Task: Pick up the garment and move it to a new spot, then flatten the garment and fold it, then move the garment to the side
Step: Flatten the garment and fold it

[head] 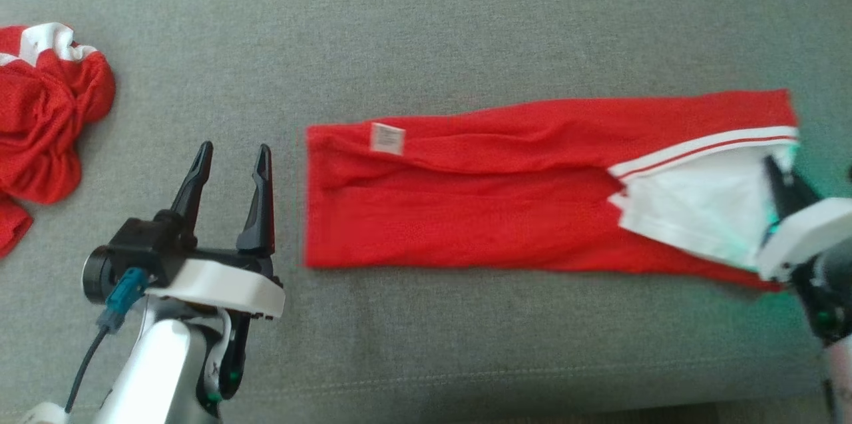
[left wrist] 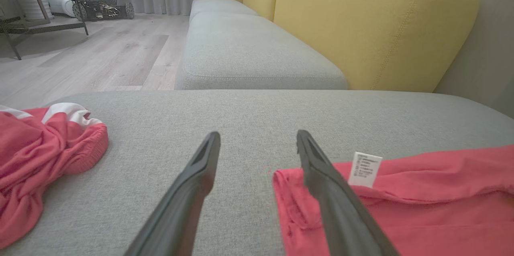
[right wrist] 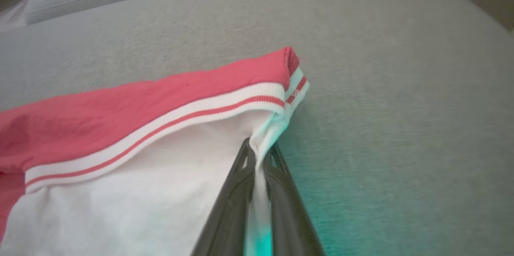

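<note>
Folded red garment on grey cushion.
Right pincer clenched on its white end, which seems slightly raised; left pincer released, just beside the labelled end; crumpled red cloth far left.

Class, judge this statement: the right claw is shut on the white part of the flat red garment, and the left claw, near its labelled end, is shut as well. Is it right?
No. The left claw is open, fingers spread, as the left wrist view shows. The rest stands: the right claw is shut on the flat red garment, on its white part.
</note>
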You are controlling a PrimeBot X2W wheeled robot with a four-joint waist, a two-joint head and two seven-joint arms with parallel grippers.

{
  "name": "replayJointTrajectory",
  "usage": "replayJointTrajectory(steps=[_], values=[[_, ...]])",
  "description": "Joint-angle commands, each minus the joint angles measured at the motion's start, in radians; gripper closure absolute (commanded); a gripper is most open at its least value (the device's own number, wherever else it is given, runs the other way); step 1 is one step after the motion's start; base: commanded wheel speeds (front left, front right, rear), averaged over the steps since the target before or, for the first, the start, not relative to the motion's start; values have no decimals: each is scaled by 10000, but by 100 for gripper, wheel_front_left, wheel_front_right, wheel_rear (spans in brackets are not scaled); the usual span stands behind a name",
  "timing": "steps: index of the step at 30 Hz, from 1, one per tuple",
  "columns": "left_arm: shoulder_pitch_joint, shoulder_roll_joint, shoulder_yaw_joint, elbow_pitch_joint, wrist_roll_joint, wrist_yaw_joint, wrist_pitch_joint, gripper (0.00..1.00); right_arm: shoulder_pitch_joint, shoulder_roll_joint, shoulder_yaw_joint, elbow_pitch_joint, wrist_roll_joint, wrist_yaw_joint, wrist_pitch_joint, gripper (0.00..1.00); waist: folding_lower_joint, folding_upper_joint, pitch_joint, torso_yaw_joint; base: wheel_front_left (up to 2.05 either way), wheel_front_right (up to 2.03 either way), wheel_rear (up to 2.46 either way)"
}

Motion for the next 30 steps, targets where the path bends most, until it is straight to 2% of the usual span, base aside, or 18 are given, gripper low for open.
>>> replayJointTrajectory(steps=[1,6,12,15,16,17,20,24,30], values=[[-212,169,322,-294,-98,45,-114,0,5,-375,-123,-373,-65,-9,-202,100,0,0,-31,7,0,0,0],[-111,162,344,-238,-178,72,-126,0,53,-309,-352,-504,28,-9,-11,100,0,0,-261,-35,0,0,0],[154,179,388,-207,-262,168,-129,0,-54,-18,322,-1667,110,-9,639,100,0,0,-687,-128,0,0,0],[256,204,364,-243,-268,205,-102,0,-62,339,794,-2674,260,-9,1278,100,0,0,-890,-126,0,0,0],[311,209,332,-287,-268,230,-70,0,-33,739,1191,-3286,648,-9,1841,100,0,0,-991,-103,0,0,0],[332,210,315,-298,-273,233,-57,0,-61,874,1412,-3605,704,-9,1972,100,0,0,-1038,-82,0,0,0],[383,203,249,-321,-302,231,14,0,-62,1463,2245,-4144,1058,-9,2380,100,0,0,-1134,33,0,0,0],[366,207,176,-359,-310,229,74,0,-178,2012,3328,-4064,1422,-9,2349,100,0,0,-1140,300,0,0,0],[235,167,33,-311,-319,165,88,0,-824,2341,4609,-2578,2074,-9,1199,100,0,0,-1013,845,0,0,0]])
